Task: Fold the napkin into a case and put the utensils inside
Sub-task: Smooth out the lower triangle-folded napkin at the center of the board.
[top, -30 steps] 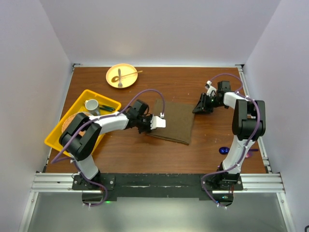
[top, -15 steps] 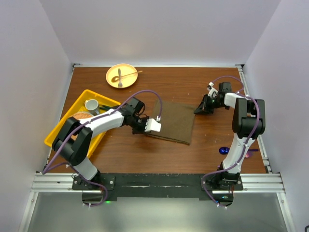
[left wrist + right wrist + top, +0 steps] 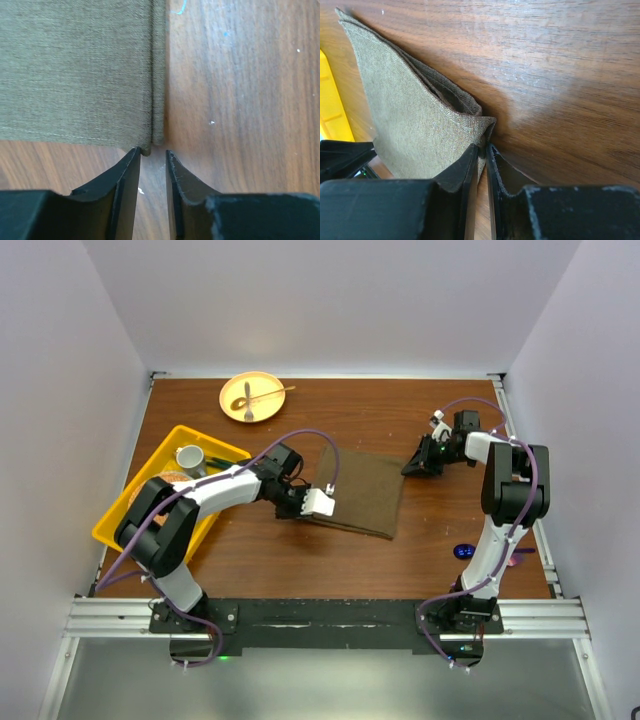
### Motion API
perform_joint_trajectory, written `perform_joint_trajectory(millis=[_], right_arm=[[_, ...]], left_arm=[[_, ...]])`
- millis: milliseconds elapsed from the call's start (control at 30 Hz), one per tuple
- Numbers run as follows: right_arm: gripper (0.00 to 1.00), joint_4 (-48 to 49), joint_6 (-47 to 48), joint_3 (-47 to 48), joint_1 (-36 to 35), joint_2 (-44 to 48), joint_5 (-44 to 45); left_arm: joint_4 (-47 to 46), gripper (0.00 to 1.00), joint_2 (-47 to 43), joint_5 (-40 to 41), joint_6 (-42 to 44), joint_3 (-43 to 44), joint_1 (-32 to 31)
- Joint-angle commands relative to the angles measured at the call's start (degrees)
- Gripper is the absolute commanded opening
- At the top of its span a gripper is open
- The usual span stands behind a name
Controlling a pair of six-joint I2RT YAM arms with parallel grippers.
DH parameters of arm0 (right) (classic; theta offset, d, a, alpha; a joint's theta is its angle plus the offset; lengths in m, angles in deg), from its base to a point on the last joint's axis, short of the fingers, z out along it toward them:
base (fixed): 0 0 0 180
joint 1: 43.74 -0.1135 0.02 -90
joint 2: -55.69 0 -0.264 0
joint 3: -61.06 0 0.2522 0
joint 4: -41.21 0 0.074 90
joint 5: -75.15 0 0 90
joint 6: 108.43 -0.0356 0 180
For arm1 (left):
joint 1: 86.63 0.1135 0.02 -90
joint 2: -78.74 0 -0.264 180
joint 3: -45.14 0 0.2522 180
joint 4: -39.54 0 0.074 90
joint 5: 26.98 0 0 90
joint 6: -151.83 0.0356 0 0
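Observation:
The olive-brown napkin (image 3: 362, 492) lies folded in the middle of the table. My left gripper (image 3: 312, 512) is at its near-left corner. In the left wrist view the jaws (image 3: 152, 152) stand slightly apart with bare wood between them, and the napkin's corner (image 3: 150, 145) just touches the tips. My right gripper (image 3: 418, 462) is shut on the napkin's far-right corner (image 3: 480, 125) and holds it raised off the wood. A blue-purple spoon (image 3: 465, 551) lies near the right arm's base. More cutlery (image 3: 262, 394) rests on the yellow plate (image 3: 232, 408).
A yellow tray (image 3: 120, 525) at the left holds a cup (image 3: 189, 457), a woven mat and small dark items. The table's side walls stand close to both arms.
My left gripper has drawn back a little along the napkin's left edge to its near corner. My right gripper has closed further with the corner in it.

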State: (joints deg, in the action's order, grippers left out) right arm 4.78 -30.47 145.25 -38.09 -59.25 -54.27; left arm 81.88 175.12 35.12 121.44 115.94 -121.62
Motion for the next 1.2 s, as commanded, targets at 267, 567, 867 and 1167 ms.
perform_joint_trajectory(millis=[267,567,867,1167], right_arm=[[0.18,-0.53,-0.27,1.28,0.33,-1.34,0.57],[0.3,-0.88,-0.89,1.72,0.5,-1.87,0.66],[0.38,0.26,-2.47,1.2,0.59,-2.58,0.75],[0.38,0.26,-3.43,1.11,0.59,-2.84,0.66]], left_arm=[[-3.71,0.31,-0.23,0.3,3.22,0.36,-0.88],[-1.61,0.0,-3.74,0.13,4.54,1.58,-0.97],[2.97,0.0,-5.68,-2.24,5.69,1.68,-1.75],[0.08,0.0,-4.1,-1.11,6.21,-2.44,-3.6]])
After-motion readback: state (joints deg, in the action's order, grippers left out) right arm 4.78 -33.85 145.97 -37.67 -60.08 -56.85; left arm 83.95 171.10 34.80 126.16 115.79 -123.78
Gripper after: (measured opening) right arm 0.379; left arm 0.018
